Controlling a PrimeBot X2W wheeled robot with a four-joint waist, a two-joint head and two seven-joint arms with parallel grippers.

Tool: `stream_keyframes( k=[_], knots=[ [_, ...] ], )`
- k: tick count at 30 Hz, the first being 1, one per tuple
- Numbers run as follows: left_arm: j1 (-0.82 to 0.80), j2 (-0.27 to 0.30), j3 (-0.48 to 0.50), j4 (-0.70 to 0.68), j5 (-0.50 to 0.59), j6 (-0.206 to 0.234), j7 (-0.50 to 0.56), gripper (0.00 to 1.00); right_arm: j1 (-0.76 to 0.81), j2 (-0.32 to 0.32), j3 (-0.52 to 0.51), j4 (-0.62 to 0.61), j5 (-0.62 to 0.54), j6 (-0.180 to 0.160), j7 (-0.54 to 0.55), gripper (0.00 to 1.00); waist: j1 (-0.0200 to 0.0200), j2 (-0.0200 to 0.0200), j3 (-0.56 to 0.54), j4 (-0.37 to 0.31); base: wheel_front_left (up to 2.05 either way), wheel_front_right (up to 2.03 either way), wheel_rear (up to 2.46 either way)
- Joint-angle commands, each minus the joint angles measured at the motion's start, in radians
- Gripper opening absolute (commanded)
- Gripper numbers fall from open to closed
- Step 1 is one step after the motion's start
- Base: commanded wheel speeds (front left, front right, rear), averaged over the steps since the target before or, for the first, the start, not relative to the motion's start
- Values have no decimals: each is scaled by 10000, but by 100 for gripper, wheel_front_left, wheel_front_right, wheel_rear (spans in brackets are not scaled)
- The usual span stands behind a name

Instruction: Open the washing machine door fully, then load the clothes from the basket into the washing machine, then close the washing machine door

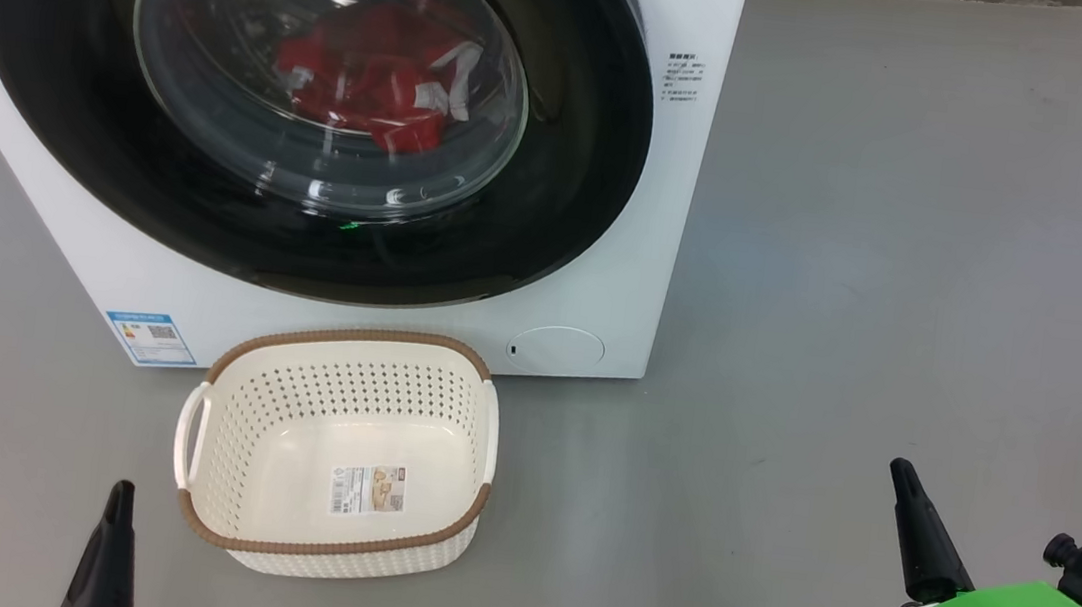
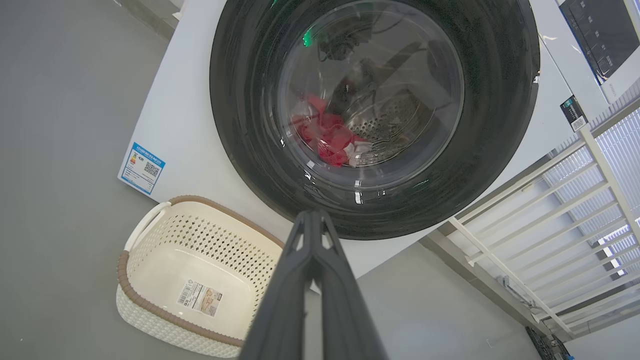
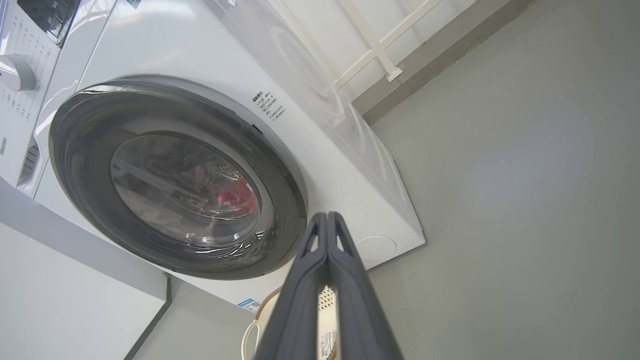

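The white washing machine (image 1: 604,280) stands ahead with its glossy black door (image 1: 552,194) shut flat against the front. Through the glass window the red and white clothes (image 1: 373,85) lie inside the steel drum, also red clothes (image 2: 327,137) in the left wrist view. The cream basket (image 1: 235,442) sits on the floor before the machine with nothing in it but its label. My left gripper (image 1: 119,492) is low at the left, shut, holding nothing. My right gripper (image 1: 903,474) is at the lower right, shut and empty, well away from the door.
Grey floor (image 1: 910,232) spreads wide to the right of the machine. A white railing (image 2: 550,210) and window stand beside the machine's far side. A round cap (image 1: 554,348) and blue label (image 1: 150,338) sit low on the front.
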Motion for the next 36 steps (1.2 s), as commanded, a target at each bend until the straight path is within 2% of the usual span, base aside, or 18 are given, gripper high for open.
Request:
stream_keyframes(
  k=[1,36],
  knots=[
    [-418,103,229,-144,-357,-12,71,0,-107,-40,-54,-300,329,-9,94,0,-1,0,-9,9,0,0,0],
    [-869,-65,612,303,-3710,-21,1066,0,47,501,-811,-414,3500,-16,1121,0,-1,0,-161,148,0,0,0]
  ],
)
